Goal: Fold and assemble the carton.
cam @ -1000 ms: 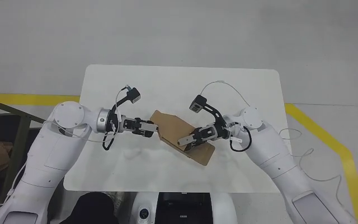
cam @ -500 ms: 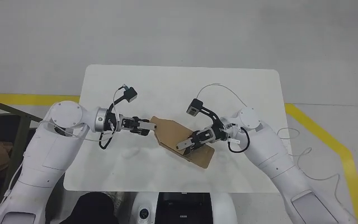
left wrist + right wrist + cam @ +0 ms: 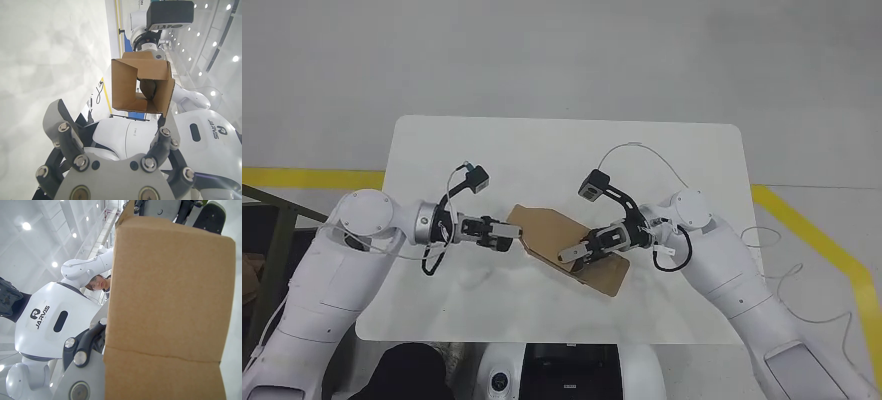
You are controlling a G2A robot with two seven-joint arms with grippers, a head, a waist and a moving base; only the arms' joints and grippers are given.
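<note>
From where I stand, very little has shifted in the last second. The right gripper (image 3: 574,252) dipped a touch toward the robot's side of the white rectangular table (image 3: 662,160) half a second ago and has come back up to nearly its earlier spot. The brown corrugated cardboard carton (image 3: 552,225) rocked along with it and ended up about where it began. The left gripper (image 3: 508,232) has barely budged from the carton's left end, though the arm behind it has settled slightly.

The carton sits over the middle of the table between the two arms, and the wrist views suggest it is held up off the surface. It is opened into a square tube. In the left wrist view I look straight into its open end, and the flaps there stand out, with none closed across the hole.

The right claw looks clamped on one wall of the carton – one finger outside, and a dark shape inside the tube that I take for the other. The left claw is spread wide and grips nothing, with one fingertip (image 3: 170,126) just touching a flap corner.

So I read that wobble as lining-up, not folding – the tube is formed, but the end flaps are not yet tucked, and the left claw seems placed to push one in
</note>
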